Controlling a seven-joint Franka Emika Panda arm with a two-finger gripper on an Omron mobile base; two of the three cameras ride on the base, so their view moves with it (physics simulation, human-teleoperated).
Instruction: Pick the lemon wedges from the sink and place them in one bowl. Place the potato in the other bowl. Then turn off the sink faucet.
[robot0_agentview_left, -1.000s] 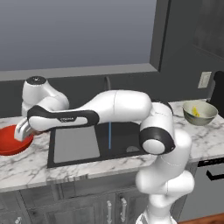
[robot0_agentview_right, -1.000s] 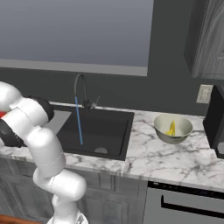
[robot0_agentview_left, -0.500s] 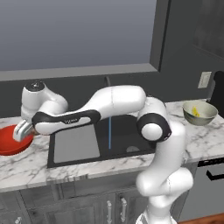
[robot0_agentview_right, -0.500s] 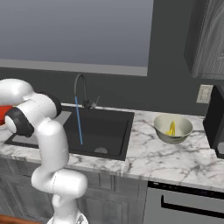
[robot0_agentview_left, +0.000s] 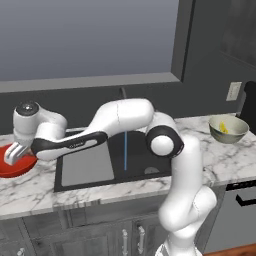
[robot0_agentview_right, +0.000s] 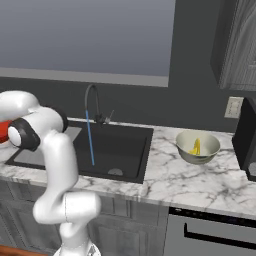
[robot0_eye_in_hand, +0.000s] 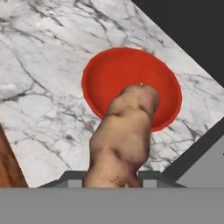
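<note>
In the hand view the orange-brown lumpy potato (robot0_eye_in_hand: 124, 135) sits between my fingertips, with my gripper (robot0_eye_in_hand: 111, 177) shut on it, above the wide red bowl (robot0_eye_in_hand: 109, 72). From the left base view my gripper (robot0_agentview_left: 14, 155) hangs over that red bowl (robot0_agentview_left: 15, 169) on the counter left of the black sink (robot0_agentview_left: 142, 150). Two yellow lemon wedges (robot0_agentview_left: 223, 127) (robot0_agentview_right: 195, 147) lie in the grey-beige bowl (robot0_agentview_left: 229, 131) (robot0_agentview_right: 199, 150) right of the sink (robot0_agentview_right: 122, 145). A blue stream of water (robot0_agentview_right: 90, 140) runs from the dark gooseneck faucet (robot0_agentview_right: 91, 99).
A flat grey drainboard panel (robot0_agentview_left: 87, 167) covers the sink's left part. The marble counter (robot0_agentview_right: 200, 180) stretches to the right, where a dark appliance (robot0_agentview_right: 246, 137) stands beside a wall outlet (robot0_agentview_right: 233, 106). My white arm (robot0_agentview_left: 120, 120) spans the sink.
My hand stays over the red bowl with the potato still held. The arm's elbow has swung up and leftwards over the sink.
</note>
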